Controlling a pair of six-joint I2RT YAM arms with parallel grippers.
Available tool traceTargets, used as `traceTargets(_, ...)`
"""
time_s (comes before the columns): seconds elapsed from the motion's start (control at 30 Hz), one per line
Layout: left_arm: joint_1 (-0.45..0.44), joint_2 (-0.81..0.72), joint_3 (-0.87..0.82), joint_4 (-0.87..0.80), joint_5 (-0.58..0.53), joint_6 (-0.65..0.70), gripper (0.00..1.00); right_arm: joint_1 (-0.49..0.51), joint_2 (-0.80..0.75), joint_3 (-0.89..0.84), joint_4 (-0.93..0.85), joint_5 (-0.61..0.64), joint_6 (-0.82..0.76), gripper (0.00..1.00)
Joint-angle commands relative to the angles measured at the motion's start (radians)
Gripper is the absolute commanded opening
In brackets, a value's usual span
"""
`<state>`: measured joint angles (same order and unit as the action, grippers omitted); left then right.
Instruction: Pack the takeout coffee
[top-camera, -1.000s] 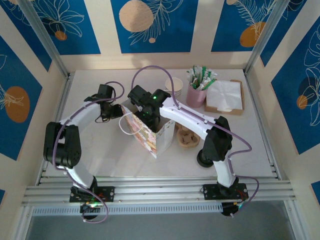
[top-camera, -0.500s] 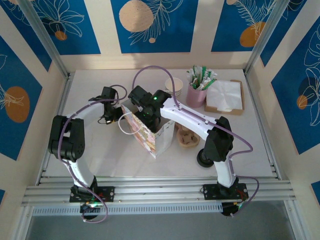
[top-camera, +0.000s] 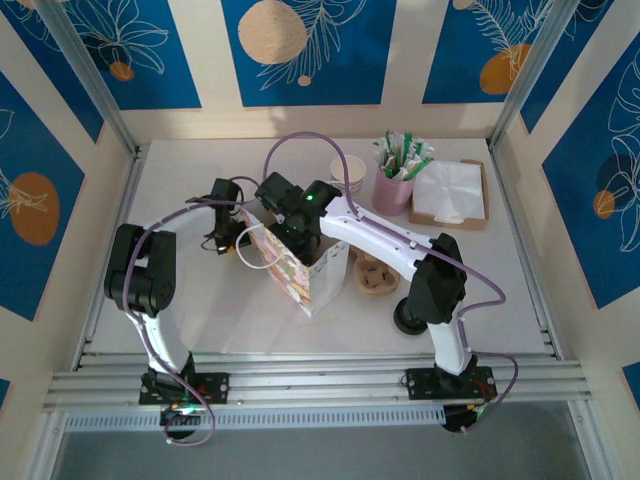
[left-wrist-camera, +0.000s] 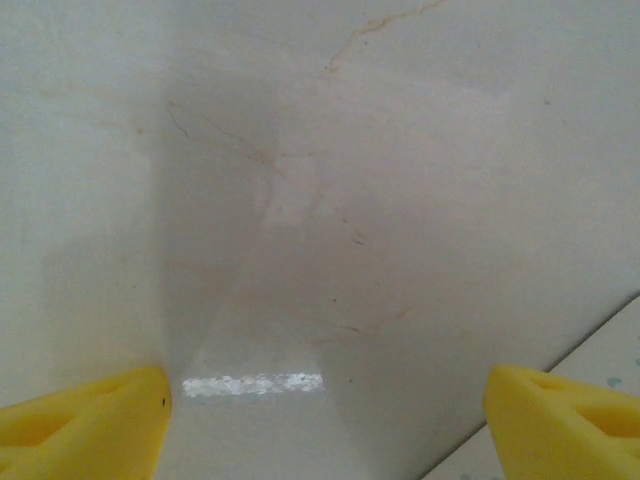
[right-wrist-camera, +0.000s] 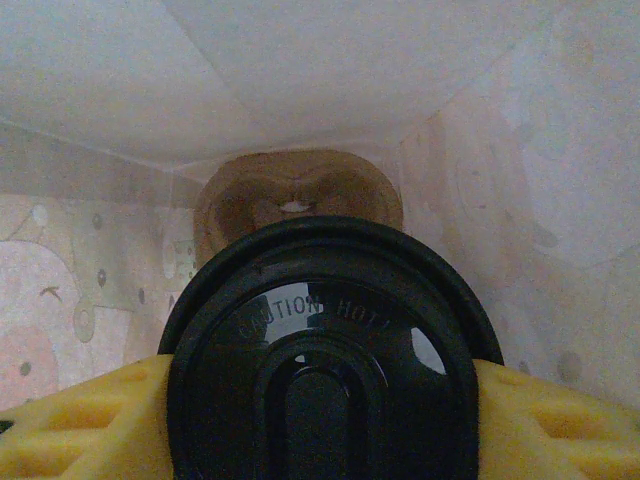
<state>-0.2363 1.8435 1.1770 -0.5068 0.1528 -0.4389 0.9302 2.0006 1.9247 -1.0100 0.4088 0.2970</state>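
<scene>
Two hands working. The right hand (right-wrist-camera: 322, 428) is clenched on the takeout coffee (right-wrist-camera: 325, 320), with yellow fingers (right-wrist-camera: 80, 420) pressed against both sides of the black lid. The left hand (left-wrist-camera: 325, 415) is released, fingers spread wide with nothing between them, over bare worktop (left-wrist-camera: 320, 150) just left of the paper bag (top-camera: 305, 272). The coffee sits inside the bag, with printed bag walls close on every side and a brown cardboard insert (right-wrist-camera: 300, 200) at the bag's bottom beyond it. The lid faces the wrist camera, so the long axis runs down into the bag; the cup body is hidden under the lid. In the top view the right arm blocks sight of the bag mouth. A cup stack (top-camera: 347, 172), a pink holder with packets (top-camera: 393, 187) and a napkin tray (top-camera: 450, 195) stand at back right, and a brown cardboard piece (top-camera: 375, 272) lies just right of the bag.
</scene>
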Motion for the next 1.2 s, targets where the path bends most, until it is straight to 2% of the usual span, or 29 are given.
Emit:
traceTargets(0.0, -0.017, 0.009, 0.026, -0.024, 0.008, 0.012, 0.82, 0.019, 0.053, -0.013, -0.051, -0.045, 0.021, 0.52)
traceTargets(0.43, -0.032, 0.008, 0.034, -0.039, 0.006, 0.020, 0.82, 0.028, 0.017, 0.005, 0.003, 0.030, 0.019, 0.53)
traceTargets(1.17, -0.043, 0.009, 0.041, -0.051, -0.023, 0.026, 0.82, 0.037, -0.037, 0.050, -0.038, 0.129, 0.048, 0.52)
